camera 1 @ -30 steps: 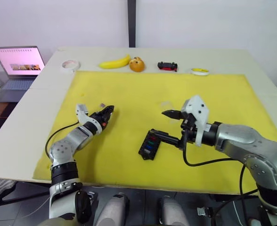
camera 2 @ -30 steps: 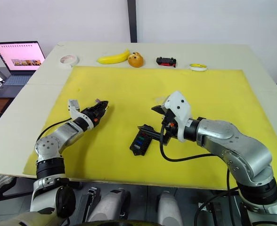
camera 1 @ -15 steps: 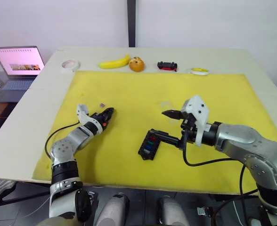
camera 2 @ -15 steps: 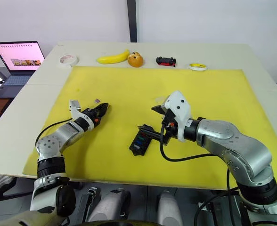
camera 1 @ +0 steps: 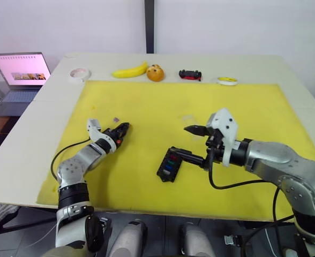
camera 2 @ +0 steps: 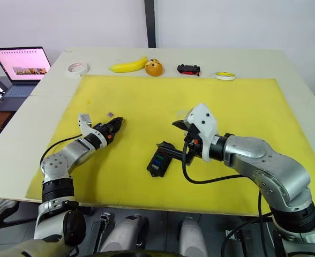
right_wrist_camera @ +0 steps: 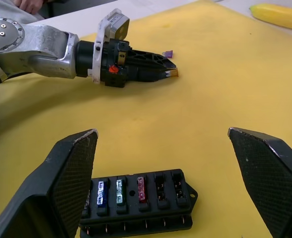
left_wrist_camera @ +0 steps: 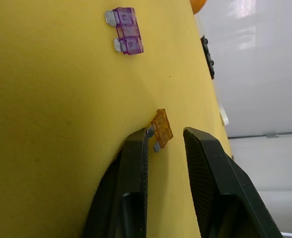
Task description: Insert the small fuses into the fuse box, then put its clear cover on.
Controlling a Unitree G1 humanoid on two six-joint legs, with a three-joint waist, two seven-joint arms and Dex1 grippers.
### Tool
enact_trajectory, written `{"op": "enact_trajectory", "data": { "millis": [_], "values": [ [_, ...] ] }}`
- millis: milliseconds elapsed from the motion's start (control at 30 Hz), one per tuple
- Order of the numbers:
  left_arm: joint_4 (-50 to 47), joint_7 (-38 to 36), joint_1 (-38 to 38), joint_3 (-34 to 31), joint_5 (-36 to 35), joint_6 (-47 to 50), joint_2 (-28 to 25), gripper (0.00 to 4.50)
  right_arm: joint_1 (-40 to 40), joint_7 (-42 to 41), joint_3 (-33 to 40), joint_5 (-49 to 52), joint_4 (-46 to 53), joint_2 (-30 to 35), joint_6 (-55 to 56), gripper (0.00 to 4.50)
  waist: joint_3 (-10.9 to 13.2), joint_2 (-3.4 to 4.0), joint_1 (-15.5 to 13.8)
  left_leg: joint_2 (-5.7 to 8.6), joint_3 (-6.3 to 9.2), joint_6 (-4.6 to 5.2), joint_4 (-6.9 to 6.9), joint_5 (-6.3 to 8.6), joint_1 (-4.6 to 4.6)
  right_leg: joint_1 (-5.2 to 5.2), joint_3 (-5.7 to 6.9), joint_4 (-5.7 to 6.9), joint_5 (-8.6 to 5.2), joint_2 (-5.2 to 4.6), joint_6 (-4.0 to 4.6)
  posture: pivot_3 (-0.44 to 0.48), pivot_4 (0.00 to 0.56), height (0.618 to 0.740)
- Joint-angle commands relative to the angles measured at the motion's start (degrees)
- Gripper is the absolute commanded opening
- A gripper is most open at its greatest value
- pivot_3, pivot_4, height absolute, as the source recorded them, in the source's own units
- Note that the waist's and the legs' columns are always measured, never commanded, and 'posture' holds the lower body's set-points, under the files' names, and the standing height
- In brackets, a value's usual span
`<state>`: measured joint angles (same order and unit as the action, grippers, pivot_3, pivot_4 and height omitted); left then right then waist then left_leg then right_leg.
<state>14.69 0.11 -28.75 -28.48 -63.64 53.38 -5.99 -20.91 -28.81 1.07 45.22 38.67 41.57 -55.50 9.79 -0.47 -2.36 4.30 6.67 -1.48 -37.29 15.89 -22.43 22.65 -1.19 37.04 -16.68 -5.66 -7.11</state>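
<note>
Your fuse box point(right_wrist_camera: 138, 208) lies on the yellow mat point(camera 1: 147, 107) near the mat's middle, just in front of the right gripper point(camera 1: 195, 143); the right wrist view shows a blue, a green and a pink fuse seated side by side in one row, with the two slots next to them open. The box is a black oblong block with a small tab at one end. An orange fuse point(left_wrist_camera: 161, 129) sits between the fingers point(left_wrist_camera: 134, 163) of the left gripper point(left_wrist_camera: 165, 144), one metal leg touching a fingertip; the fingers stand narrowly apart, not closed on it. A purple fuse point(left_wrist_camera: 125, 30) lies flat on the mat just beyond. The clear cover point(camera 1: 188, 118) rests on the mat behind the right gripper. Your left arm reaches low over the mat's left part. The right gripper's fingers are spread wide above the box.
</note>
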Motion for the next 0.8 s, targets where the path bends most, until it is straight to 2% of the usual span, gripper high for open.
{"op": "enact_trajectory", "data": {
  "millis": [33, 333, 467, 800],
  "values": [
    [3.0, 1.2, 1.1, 0.6, 1.3, 0.8, 0.9, 1.21, -0.9, 0.1, 2.2, 0.6, 1.7, 0.4, 0.3, 4.5, 0.0, 0.0, 0.0, 0.0, 0.0, 0.0, 0.0, 0.0, 0.0, 0.0, 0.0, 0.0, 0.0, 0.0, 0.0, 0.0, 0.15, 0.74],
    [3.1, 1.1, 1.0, 0.4, 1.6, 0.6, 1.1, 1.21, -0.9, 0.2, 2.3, 0.8, 1.7, 0.6, 0.2, 4.5, 0.0, 0.0, 0.0, 0.0, 0.0, -0.01, 0.0, 0.0, 0.0, 0.0, 0.0, 0.0, 0.0, 0.0, 0.0, 0.0, 0.15, 0.74],
    [2.8, 1.2, 1.1, 0.3, 1.8, 0.5, 1.2, 0.03, -0.9, 0.1, 2.4, 0.8, 1.6, 0.7, 0.3, 4.5, 0.0, 0.06, 0.0, 0.0, 0.0, -0.01, 0.01, -0.01, 0.01, -0.01, 0.0, 0.0, 0.0, 0.0, 0.0, 0.0, 0.15, 0.74],
    [1.6, 1.3, 1.8, 0.0, 1.7, 0.7, 1.1, 0.03, -1.0, -0.2, 2.6, 0.9, 1.5, 0.8, 0.2, 4.5, -0.1, 0.09, 0.1, -0.01, -0.01, -0.04, 0.08, -0.02, 0.05, 0.0, 0.0, 0.0, 0.0, 0.01, 0.0, 0.0, 0.15, 0.74]
  ]
}}
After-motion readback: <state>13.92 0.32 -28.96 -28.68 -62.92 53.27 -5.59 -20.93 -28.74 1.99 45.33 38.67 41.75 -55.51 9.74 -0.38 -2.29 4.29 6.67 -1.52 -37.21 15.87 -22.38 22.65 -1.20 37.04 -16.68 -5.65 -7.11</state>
